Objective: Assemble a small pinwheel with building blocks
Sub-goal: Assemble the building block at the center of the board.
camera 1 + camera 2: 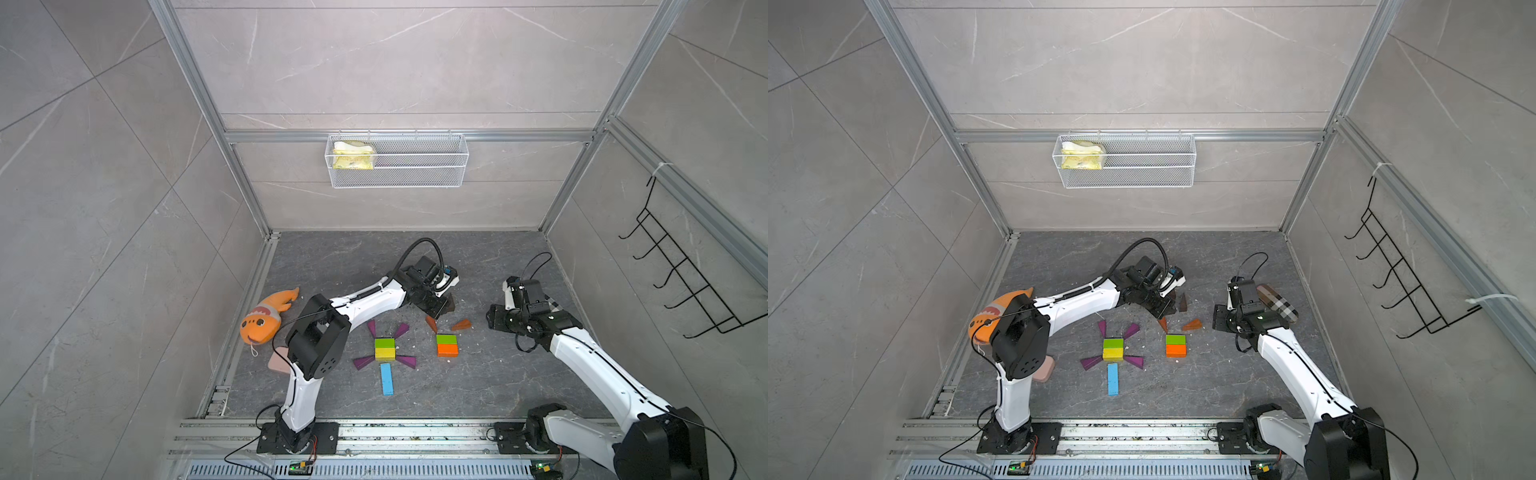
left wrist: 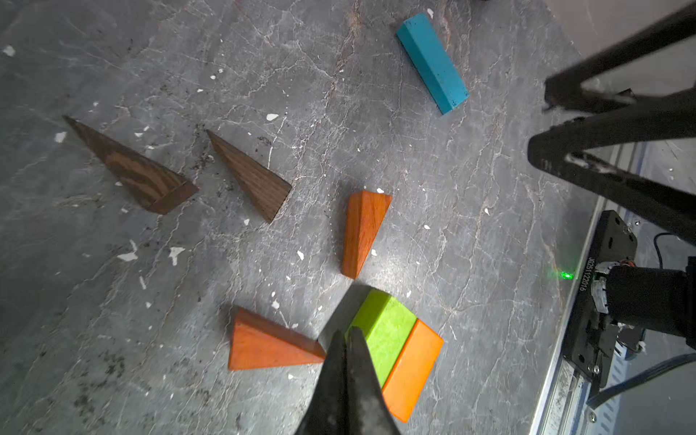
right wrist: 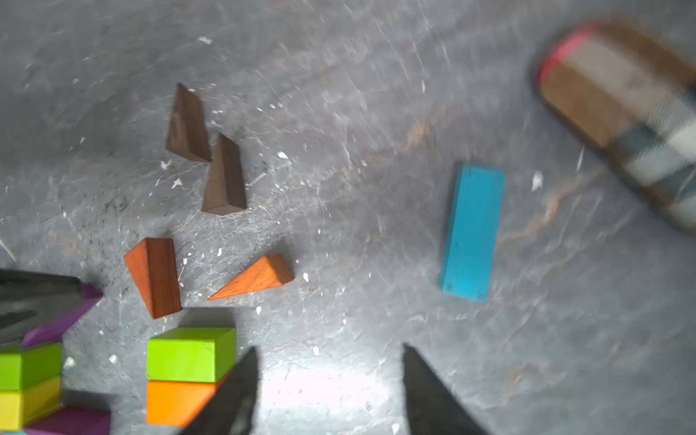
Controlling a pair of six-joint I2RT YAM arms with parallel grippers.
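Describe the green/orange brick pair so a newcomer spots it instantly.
On the dark floor, two brick pairs lie side by side. Take the one nearer the right arm: a green brick butted against an orange brick. Its neighbour is green and yellow, ringed by purple wedges with a blue bar; this pair has orange instead.

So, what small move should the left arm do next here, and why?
Probably the left gripper should push the right-hand orange wedge in against the green and orange pair. Its jaws are shut on nothing, well above the table. Only one wedge seems to sit against this pair yet, while the green and yellow pair already has four purple wedges around it.
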